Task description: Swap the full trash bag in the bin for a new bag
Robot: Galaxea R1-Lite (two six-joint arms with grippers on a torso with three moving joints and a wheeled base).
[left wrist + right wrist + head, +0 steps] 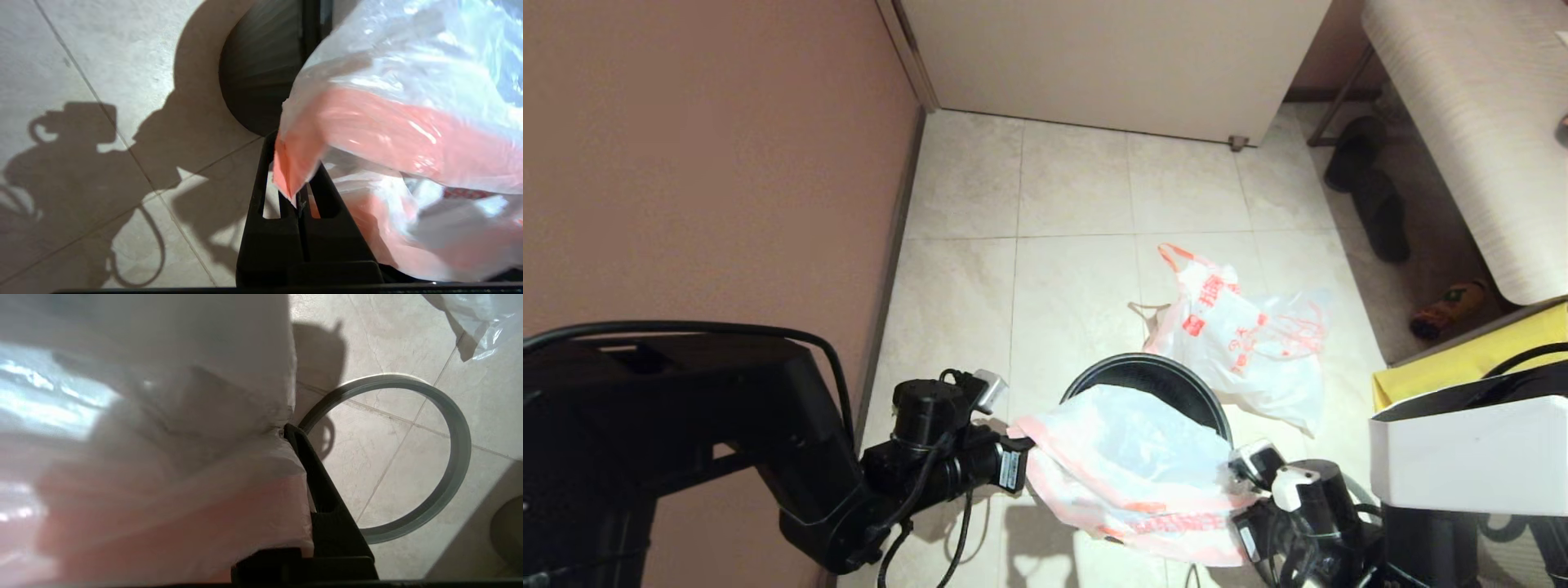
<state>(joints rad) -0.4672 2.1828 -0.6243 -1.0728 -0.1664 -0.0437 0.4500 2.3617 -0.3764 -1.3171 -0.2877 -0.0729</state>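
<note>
Clenching the thin white orange-hemmed new bag (1123, 461) over your black bin (1147, 380), both grippers, left gripper (295, 192) and right gripper (292, 430); only the right wrist view shows the grey hoop (453, 428) right.

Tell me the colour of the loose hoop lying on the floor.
Grey; the hoop shows best in the right wrist view.

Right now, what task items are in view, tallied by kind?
Bags: 2, the new bag stretched between both grippers, the full trash bag on the floor.
Bins: 1, the bin.
Hoop rims: 1, the grey hoop on the floor.
Total: 4.
</note>
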